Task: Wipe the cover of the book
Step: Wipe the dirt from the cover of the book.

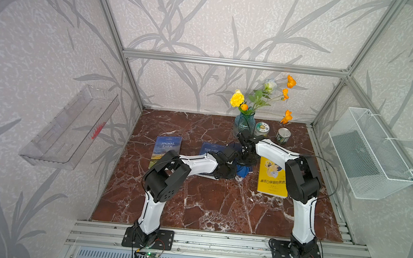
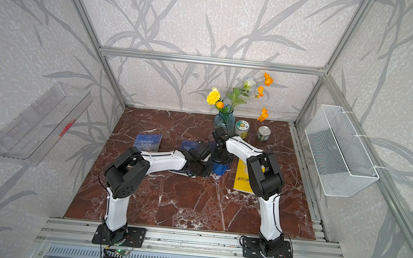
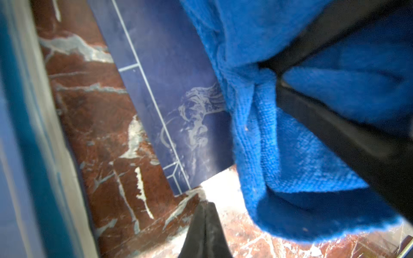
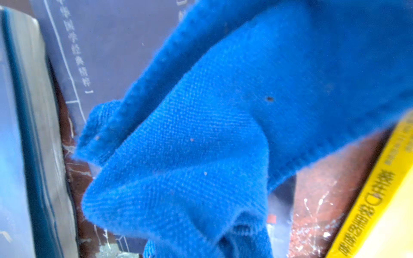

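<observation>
Top views: the blue book (image 1: 210, 149) lies between an Animal Farm book (image 1: 167, 147) and a yellow book (image 1: 271, 178), mostly buried under both arms. Left wrist: left gripper (image 3: 204, 214) pinched shut, empty; right gripper (image 3: 273, 74) clamps the cloth (image 3: 290, 156) over the cover's corner. Right wrist: basically just cloth, own fingers hidden.

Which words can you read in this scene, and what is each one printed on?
"ANIMAL FARM": blue book on the left.
"THE LIT", rest hidden: middle dark-blue book.
"装在口袋里的爸爸": yellow book.
"国学经典精粹", vertical: dark-blue cover beside the blue cloth, right wrist view.
Labels on the lidded can and open can: too small to read.
</observation>
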Motion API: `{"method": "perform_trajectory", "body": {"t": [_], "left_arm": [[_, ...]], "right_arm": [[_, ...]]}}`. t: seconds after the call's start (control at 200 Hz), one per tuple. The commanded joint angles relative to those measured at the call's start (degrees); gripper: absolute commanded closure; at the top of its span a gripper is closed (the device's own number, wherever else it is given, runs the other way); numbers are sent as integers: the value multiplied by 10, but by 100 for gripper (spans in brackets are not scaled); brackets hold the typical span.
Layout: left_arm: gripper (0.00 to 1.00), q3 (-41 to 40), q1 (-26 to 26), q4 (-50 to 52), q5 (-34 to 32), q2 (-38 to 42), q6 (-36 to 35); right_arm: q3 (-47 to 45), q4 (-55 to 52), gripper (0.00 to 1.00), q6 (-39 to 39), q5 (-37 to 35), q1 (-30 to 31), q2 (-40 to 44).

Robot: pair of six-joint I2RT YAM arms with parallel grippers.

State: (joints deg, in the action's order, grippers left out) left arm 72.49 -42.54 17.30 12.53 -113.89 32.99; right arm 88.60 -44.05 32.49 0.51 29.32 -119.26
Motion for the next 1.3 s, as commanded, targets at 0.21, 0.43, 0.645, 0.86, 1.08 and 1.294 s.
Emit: {"method": "perform_trajectory", "body": {"t": [0.21, 0.43, 0.645, 0.86, 1.08, 1.294], "left_arm": [[98, -18, 5, 34, -16, -16, -2], [98, -32, 7, 17, -11, -5, 5], [98, -55, 11, -8, -19, 21, 8], [98, -81, 17, -33, -26, 47, 12], [94, -121, 30, -88, -26, 76, 28], [70, -147, 40, -135, -30, 95, 41]], "right_arm": [[8, -50, 94, -11, -14, -8, 51], [46, -7, 95, 0, 11, -8, -15], [101, 13, 96, 18, 13, -8, -114], [112, 16, 96, 21, -17, -13, -147], [-25, 46, 96, 20, 0, -5, -81], [-174, 91, 96, 21, 15, -2, -4]]}}
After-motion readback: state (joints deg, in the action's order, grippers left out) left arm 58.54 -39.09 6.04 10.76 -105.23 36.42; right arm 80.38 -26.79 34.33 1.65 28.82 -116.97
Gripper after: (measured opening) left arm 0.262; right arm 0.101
